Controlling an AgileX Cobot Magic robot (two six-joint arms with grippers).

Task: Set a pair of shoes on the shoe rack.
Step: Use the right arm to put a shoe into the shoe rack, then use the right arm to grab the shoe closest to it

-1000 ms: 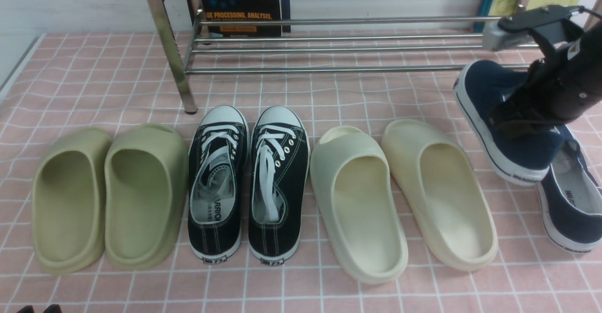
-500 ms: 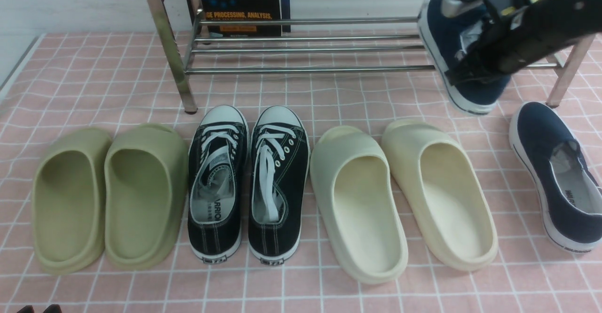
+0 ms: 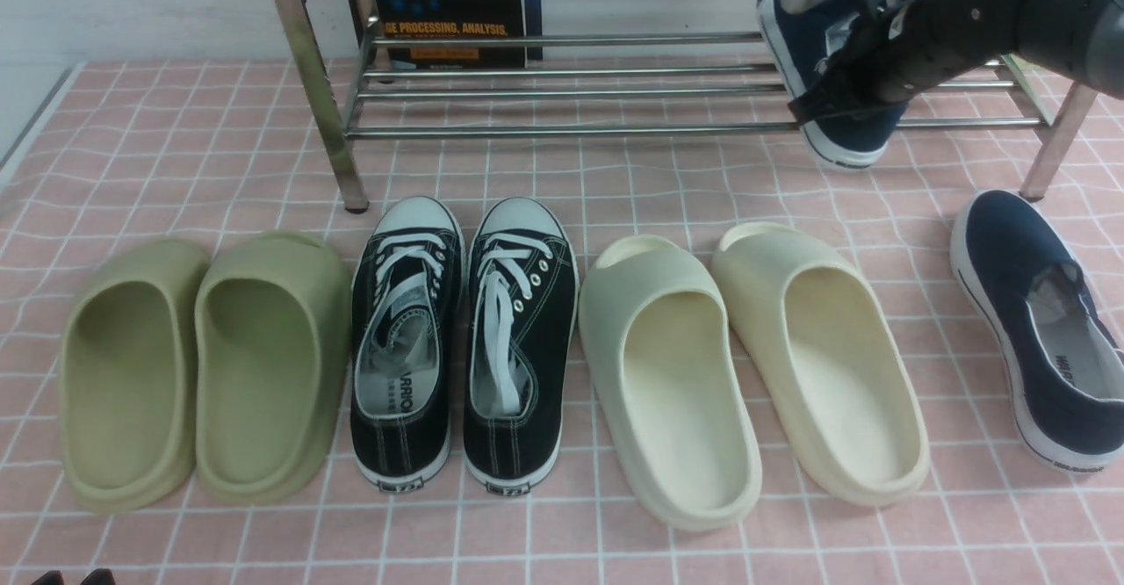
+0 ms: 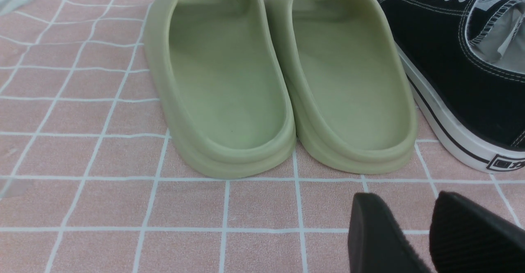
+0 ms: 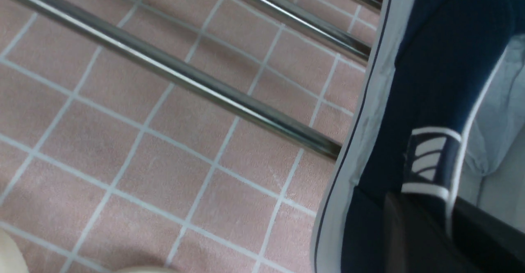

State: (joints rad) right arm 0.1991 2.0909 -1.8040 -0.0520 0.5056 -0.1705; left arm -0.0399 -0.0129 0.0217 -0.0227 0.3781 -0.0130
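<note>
Navy shoe (image 3: 861, 133) shifted up over shoe rack's (image 3: 562, 128) front bar, right claw (image 3: 825, 97) gripping heel.

The right gripper (image 3: 830, 97) has carried the lifted navy shoe (image 3: 795, 40) from the middle of the front view's right edge up and leftward into the upper right corner. There the shoe now sits tilted on the lower bars of the shoe rack (image 3: 571, 128), toe toward the top of the frame and heel overhanging the front bar. With arm and shoe gone from over it, the second navy shoe (image 3: 1032, 321) at lower right lies uncovered, and the rack's right leg (image 3: 1054, 141) has come into view.
</note>
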